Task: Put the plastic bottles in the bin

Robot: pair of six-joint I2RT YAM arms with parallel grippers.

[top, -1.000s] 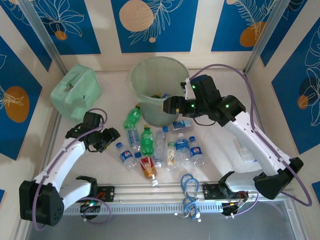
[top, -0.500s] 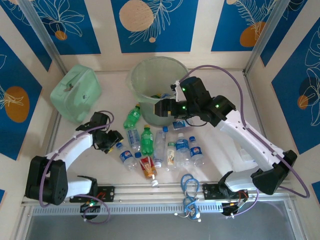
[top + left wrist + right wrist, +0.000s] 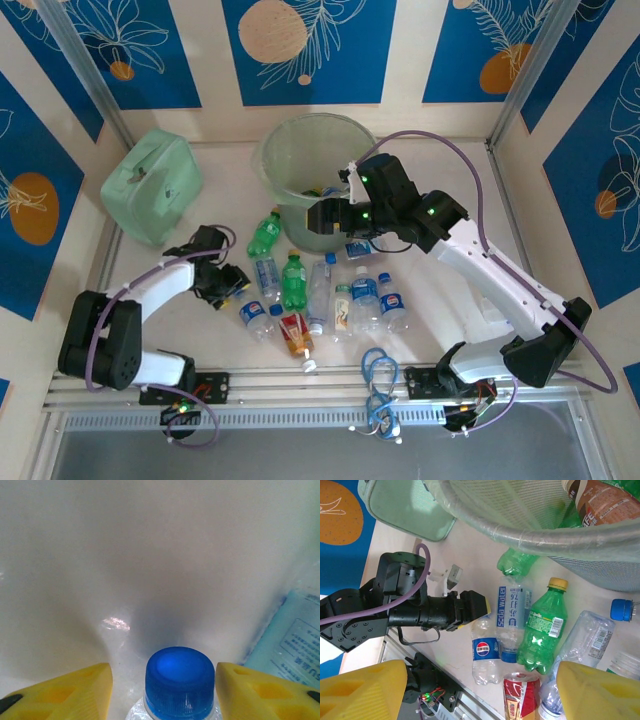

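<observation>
Left claw (image 3: 163, 680): yellow fingers stand apart on either side of a blue screw cap, with a narrow gap on the left side only. The claw is open and grips nothing. It straddles the neck, probably because that is the narrowest and stiffest part to pinch.
Target bottle (image 3: 179, 682): a small clear plastic bottle with a blue label, lying on the pale table (image 3: 190, 330) at the lower left of the overhead frame (image 3: 252, 312), at the left end of the heap.
Right claw (image 3: 482, 690): fingers spread wide with nothing between them. In the overhead frame (image 3: 325, 213) it hangs at the centre, just in front of the bin wall.
Loose bottles (image 3: 320, 290): clear, green and red-labelled ones lying flat and crowded together below the bin, several touching.
Bin (image 3: 270, 160): a round, translucent pale-green bucket with a thin liner, upper centre. It already holds a few bottles, including a brown-labelled one (image 3: 600, 502).
Soft case (image 3: 150, 185): mint green and boxy, upper left, well apart from the heap.
Step, as judged: the left arm is at the grasp, and most bottles are not yet binned.
</observation>
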